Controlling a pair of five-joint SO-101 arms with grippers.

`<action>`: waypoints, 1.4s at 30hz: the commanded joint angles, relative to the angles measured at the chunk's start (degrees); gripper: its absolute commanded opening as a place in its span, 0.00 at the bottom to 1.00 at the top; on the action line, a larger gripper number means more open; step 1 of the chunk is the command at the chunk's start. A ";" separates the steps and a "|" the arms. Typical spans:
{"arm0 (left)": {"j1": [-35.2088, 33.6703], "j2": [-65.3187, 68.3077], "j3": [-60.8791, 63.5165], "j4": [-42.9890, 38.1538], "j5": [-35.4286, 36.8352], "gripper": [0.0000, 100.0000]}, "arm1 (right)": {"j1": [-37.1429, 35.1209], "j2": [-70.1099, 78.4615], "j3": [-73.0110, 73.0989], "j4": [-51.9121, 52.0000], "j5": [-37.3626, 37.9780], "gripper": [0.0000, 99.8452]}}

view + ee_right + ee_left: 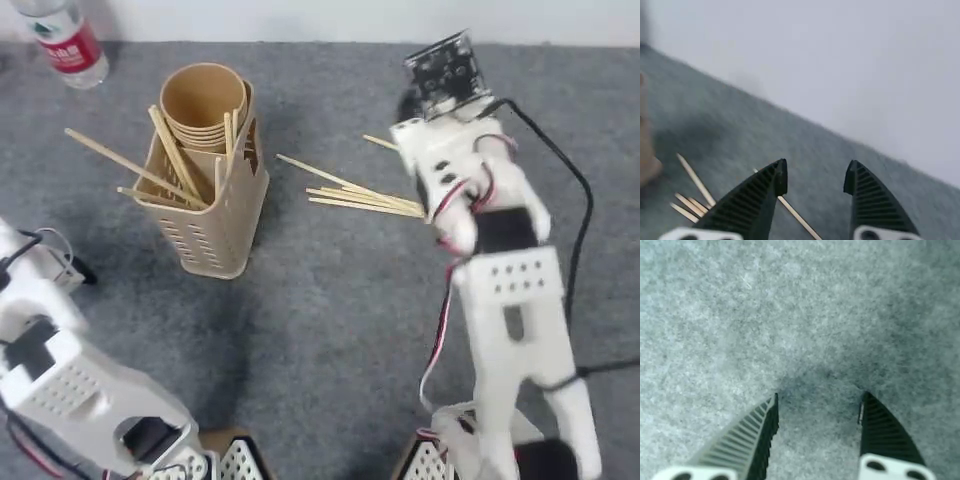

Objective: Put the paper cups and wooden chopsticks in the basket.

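Far left on grey felt tabletop [330, 300]: slatted beige basket [215, 215], upright, holding nested paper cups [203, 100], thin wooden chopsticks [170, 155]. Loose chopsticks [360, 195] fanned rightward, near right claw [817, 167], released. Left claw [820, 397] released over felt.

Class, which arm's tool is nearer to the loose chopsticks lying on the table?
Right. The right tool hangs by the ends of the loose chopsticks. The left tool is over bare carpet, on the near side of the basket.
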 commanded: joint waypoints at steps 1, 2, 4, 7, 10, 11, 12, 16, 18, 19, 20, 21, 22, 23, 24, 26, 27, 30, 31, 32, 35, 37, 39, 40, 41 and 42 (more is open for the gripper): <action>0.53 0.18 1.19 0.18 0.35 0.27 | 4.44 6.99 -3.43 0.40 6.68 0.20; 0.53 0.18 1.19 0.18 0.26 0.27 | 4.70 9.45 -3.52 0.40 9.23 0.20; 0.53 0.18 1.19 0.18 0.26 0.27 | 4.97 14.81 -3.69 0.40 14.42 0.20; 0.53 0.18 1.19 0.18 0.26 0.27 | 6.99 23.34 -7.30 0.84 19.69 0.20; 0.53 0.18 1.19 0.09 0.26 0.27 | 10.42 33.27 -14.77 1.80 21.54 0.20; 0.53 0.18 1.19 0.09 0.26 0.27 | 11.30 36.79 -18.11 3.38 22.07 0.20; 0.53 0.18 1.19 0.09 0.26 0.27 | 11.82 40.57 -21.89 5.58 23.30 0.20; 0.53 0.18 1.19 0.09 0.26 0.27 | 12.26 56.48 -40.18 18.07 29.71 0.20; 0.53 0.18 1.19 0.09 0.26 0.27 | 12.88 63.78 -50.37 23.52 30.68 0.20; 0.53 0.18 1.19 0.09 0.26 0.27 | 12.97 67.21 -55.65 25.71 30.86 0.20; 0.53 0.18 1.19 0.09 0.26 0.27 | 13.14 70.73 -60.84 28.00 30.95 0.20; 0.53 0.18 1.19 0.09 0.26 0.27 | 13.14 74.15 -65.93 30.20 31.03 0.20; 0.53 0.18 1.19 0.09 0.26 0.27 | 13.14 77.32 -70.68 32.57 31.74 0.20; 0.53 0.18 1.19 0.09 0.26 0.27 | 13.05 80.57 -75.25 34.86 33.14 0.20; 0.53 0.18 1.19 0.09 0.26 0.27 | 12.88 83.74 -79.65 36.88 34.37 0.20; 0.53 0.18 1.19 0.09 0.26 0.27 | 12.88 89.80 -88.18 39.34 35.16 0.20; 0.53 0.18 1.19 0.09 0.26 0.27 | 13.05 92.70 -92.22 40.04 35.16 0.20; 0.53 0.18 1.19 0.09 0.26 0.27 | 14.11 99.91 -102.59 42.24 35.25 0.20; 0.53 0.18 1.19 0.09 0.26 0.27 | 14.29 101.93 -105.14 43.74 35.43 0.20; 0.53 0.18 1.19 0.09 0.26 0.27 | 14.29 103.69 -107.08 45.32 35.60 0.20; 0.53 0.18 1.19 0.09 0.26 0.27 | 14.29 107.12 -108.75 49.80 41.05 0.14; 0.53 0.18 1.19 0.09 0.26 0.27 | 14.29 108.62 -108.75 51.56 43.87 0.07; 0.53 0.18 1.19 0.09 0.26 0.27 | 14.37 109.23 -108.75 53.32 44.31 0.01; 0.53 0.18 1.19 0.09 0.26 0.27 | 14.37 109.32 -108.84 54.64 44.84 0.01; 0.53 0.18 1.19 0.09 0.35 0.27 | 14.29 109.32 -109.10 56.22 46.33 0.01; 0.53 0.18 1.19 0.09 0.35 0.27 | 14.20 109.23 -109.27 57.89 48.35 0.01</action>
